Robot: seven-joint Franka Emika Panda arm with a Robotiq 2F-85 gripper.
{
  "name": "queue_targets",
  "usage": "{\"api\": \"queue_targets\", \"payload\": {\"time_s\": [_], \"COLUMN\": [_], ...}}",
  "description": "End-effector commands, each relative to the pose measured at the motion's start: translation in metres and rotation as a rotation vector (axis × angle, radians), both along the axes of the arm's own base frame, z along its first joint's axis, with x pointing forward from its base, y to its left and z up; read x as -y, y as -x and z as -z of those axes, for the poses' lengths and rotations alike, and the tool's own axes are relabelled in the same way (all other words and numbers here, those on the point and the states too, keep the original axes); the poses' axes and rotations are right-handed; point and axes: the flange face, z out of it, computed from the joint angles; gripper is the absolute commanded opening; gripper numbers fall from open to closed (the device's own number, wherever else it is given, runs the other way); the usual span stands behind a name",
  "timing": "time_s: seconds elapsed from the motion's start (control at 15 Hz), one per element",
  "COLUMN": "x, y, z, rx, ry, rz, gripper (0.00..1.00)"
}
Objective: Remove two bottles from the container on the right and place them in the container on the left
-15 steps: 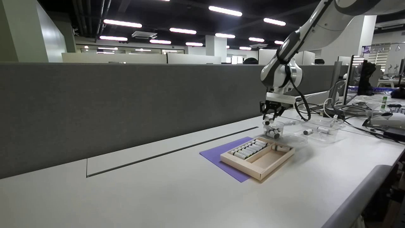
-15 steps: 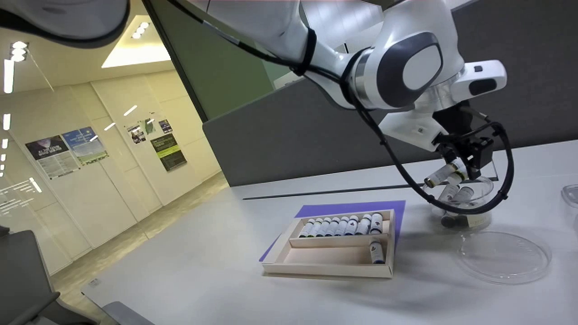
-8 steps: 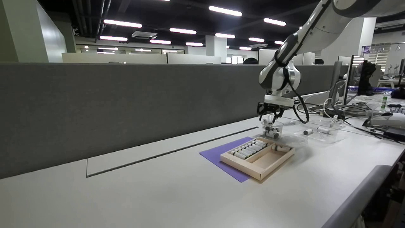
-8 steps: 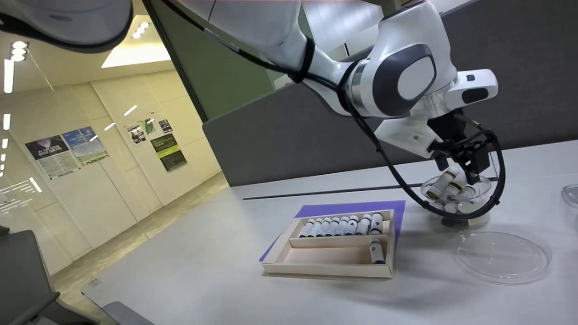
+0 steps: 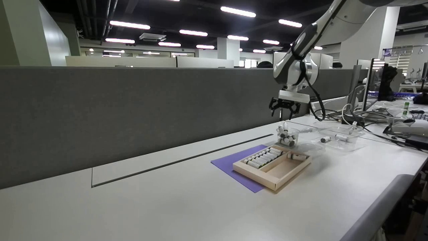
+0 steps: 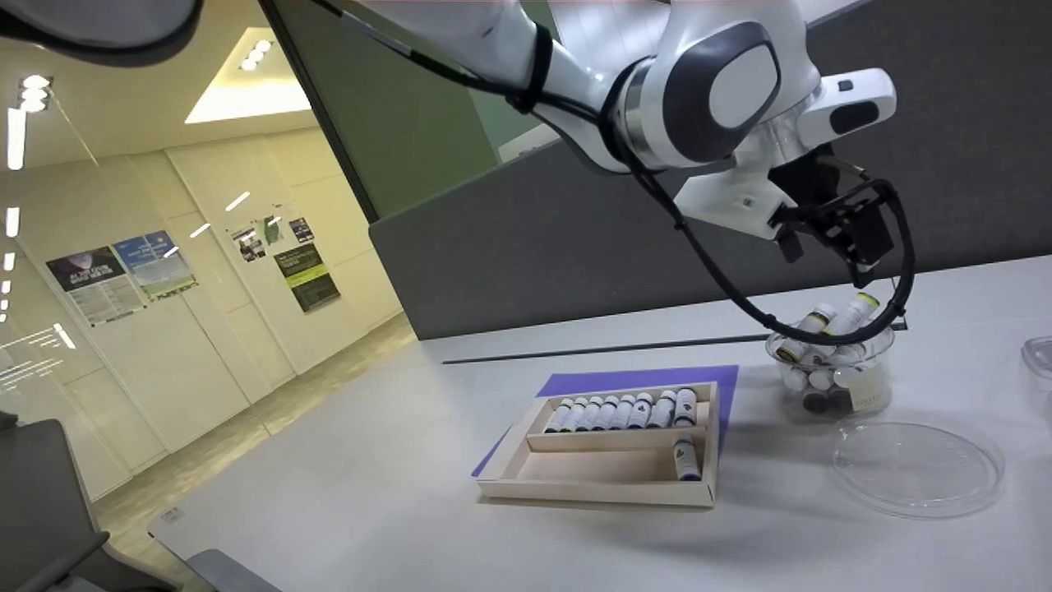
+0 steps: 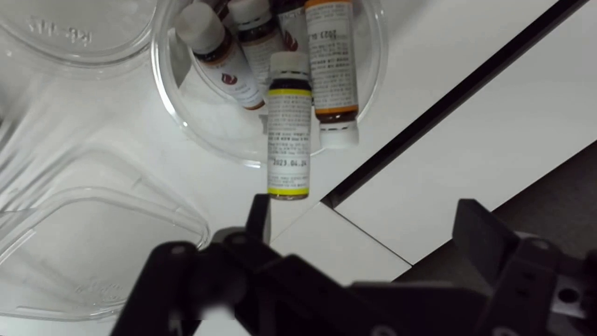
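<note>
I am hovering over the round tub [image 6: 873, 386], my gripper [image 7: 364, 205] standing wide with nothing between the jaws; below, heaped bottles [image 7: 235, 74] are lying in the tub, and 2 more are sticking up past its rim: the yellow-banded bottle [image 7: 288, 140], base up and near beneath me, and the orange-banded bottle [image 7: 332, 65], cap up on its left; I am taking the tub as the left container and the square clear box [image 5: 347, 144] as the right; at that box the left white bottle [image 5: 325, 139] and the right white bottle [image 5: 341, 138] are lying on their sides; its walls being so faint in the view, I cannot tell whether the left white bottle is lying inside.

I am judging that getting clear of the tub is coming before a pick; I am wanting to rise straight first, jaws spread, since a sideways nudge could be tipping the yellow-banded bottle over the rim; then I am wanting to swing right, high above the round lid [image 6: 916, 473] lying near and right of the tub; at the box I am planning to straddle a bottle across its middle, squeezing gently; a smooth round body is likely to be rolling if caught off-centre.
</note>
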Motion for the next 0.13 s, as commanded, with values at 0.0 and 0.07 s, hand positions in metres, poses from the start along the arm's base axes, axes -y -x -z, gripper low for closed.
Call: {"api": "queue_targets", "payload": {"time_s": [0.0, 0.07], "x": [0.0003, 0.0001], "y": [0.0000, 0.0006], "z": [0.0033, 0.0077], "rx": [-0.004, -0.009], "ry": [-0.002, -0.003], "rz": [-0.001, 0.000], "gripper": [1.00, 1.00]}}
